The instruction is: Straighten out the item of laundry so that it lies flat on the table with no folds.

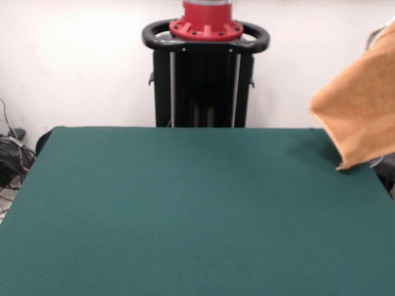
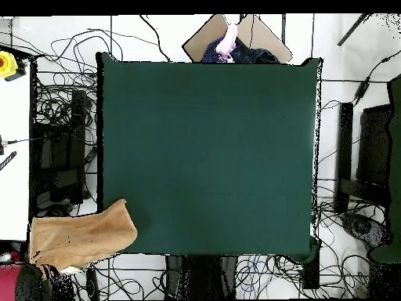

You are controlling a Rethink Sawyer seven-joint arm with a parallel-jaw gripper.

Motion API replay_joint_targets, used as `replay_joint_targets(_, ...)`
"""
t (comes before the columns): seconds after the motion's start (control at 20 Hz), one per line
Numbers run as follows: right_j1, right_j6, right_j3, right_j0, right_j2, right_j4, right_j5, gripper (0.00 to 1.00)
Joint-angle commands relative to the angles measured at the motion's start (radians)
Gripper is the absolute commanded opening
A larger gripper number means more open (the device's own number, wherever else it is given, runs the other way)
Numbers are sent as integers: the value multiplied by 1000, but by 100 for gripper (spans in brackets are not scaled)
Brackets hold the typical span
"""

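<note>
The orange-tan towel [image 1: 361,102] hangs bunched in the air at the right edge of the front view, and its lower corner reaches down to the far right corner of the dark green table [image 1: 185,216]. In the overhead view the towel [image 2: 78,237] is at the lower left, mostly off the table [image 2: 207,157], with only one corner over the table's corner. What holds it up is mostly hidden. No tag or stripes show. The arm and gripper show only in part, at the towel's edge in the overhead view; in the front view only the red and black pedestal [image 1: 205,68] shows.
Cables and black equipment [image 2: 59,149] lie on the floor around the table. What looks like an open brown box with clothes in it is at the top edge of the overhead view. Part of the red and dark arm is beside the towel.
</note>
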Motion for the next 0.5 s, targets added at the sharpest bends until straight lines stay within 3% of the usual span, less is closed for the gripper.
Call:
replay_joint_targets(0.05, 58, 394, -8, 36, 69, 63, -19, 0)
replay_joint_targets(0.5, 56, 506, -93, 68, 63, 67, 75, 0)
